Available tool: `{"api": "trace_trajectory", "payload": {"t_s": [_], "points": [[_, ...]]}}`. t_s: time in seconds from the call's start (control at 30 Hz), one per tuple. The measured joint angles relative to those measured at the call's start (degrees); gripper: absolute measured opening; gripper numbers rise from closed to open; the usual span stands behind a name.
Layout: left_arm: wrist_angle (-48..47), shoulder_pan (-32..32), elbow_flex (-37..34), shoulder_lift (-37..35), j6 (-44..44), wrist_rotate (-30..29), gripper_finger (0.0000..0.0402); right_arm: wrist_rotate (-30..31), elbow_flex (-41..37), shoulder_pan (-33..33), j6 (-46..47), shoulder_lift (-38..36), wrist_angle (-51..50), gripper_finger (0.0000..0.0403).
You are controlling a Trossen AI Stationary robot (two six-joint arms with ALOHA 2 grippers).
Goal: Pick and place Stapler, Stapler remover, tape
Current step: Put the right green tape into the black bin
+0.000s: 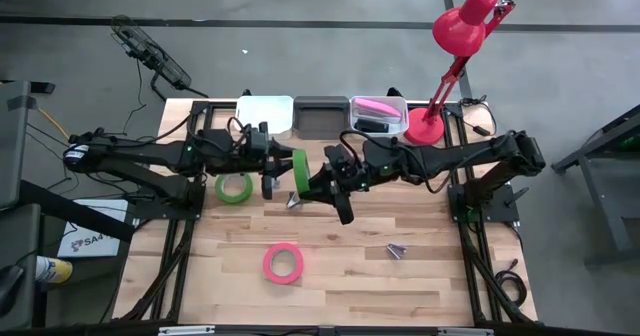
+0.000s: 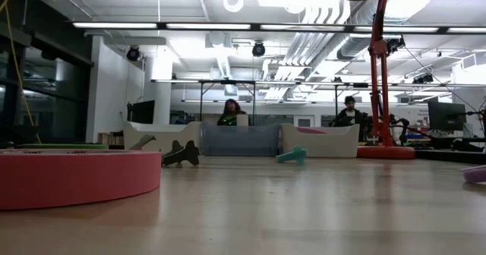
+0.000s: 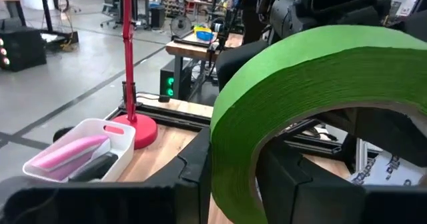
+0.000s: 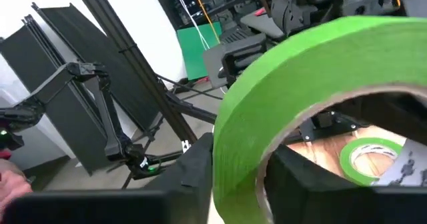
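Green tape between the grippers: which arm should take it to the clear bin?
Left, probably: left gripper and right gripper both clasp the green tape, but the right one is opening.

- Red desk lamp (image 1: 445, 66), base on the counter's (image 1: 440, 276) back right corner.
- White bin (image 1: 378, 116) just beside the lamp base, holding pink and dark items.
- Grey tray (image 1: 320, 114) and white bin (image 1: 266, 113) along the back edge.
- Two people (image 2: 232, 112) seated far behind.

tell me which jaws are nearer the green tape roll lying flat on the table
Left. The left gripper is just beside the flat green roll, while the right gripper is farther out toward the table's middle. Both close on another green roll held upright between them.
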Motion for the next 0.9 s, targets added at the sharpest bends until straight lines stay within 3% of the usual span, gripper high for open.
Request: {"api": "trace_trajectory", "payload": {"t_s": [0.13, 0.27, 0.43, 0.57, 0.7, 0.9], "points": [[-0.5, 0.0, 0.0, 0.0, -0.8, -1.0, 0.0082, 0.6, 0.0, 0.0, 0.7, -0.5, -0.9, 0.0195], [-1.6, 0.0, 0.0, 0.0, -1.3, -4.6, 0.0082, 2.5, 0.0, 0.0, 1.4, -2.0, -3.7, 0.0249], [-3.8, 0.0, 0.0, 0.0, -3.4, -10.8, 0.0082, 6.1, 0.0, 0.0, 1.6, -5.4, -9.8, 0.0260], [-6.9, 1.9, 0.0, -0.1, -7.3, -13.8, 0.0082, 12.4, 0.0, 0.0, 1.8, -9.3, -16.6, 0.0262], [-12.1, 7.3, 0.0, 0.0, -13.1, -13.1, 0.0082, 19.9, 0.0, 0.0, 3.3, -12.7, -24.6, 0.0262], [-15.7, 18.0, 0.0, 2.3, -17.0, -5.4, 0.0082, 29.8, 0.0, -0.1, 5.0, -16.4, -36.3, 0.0263]]}}
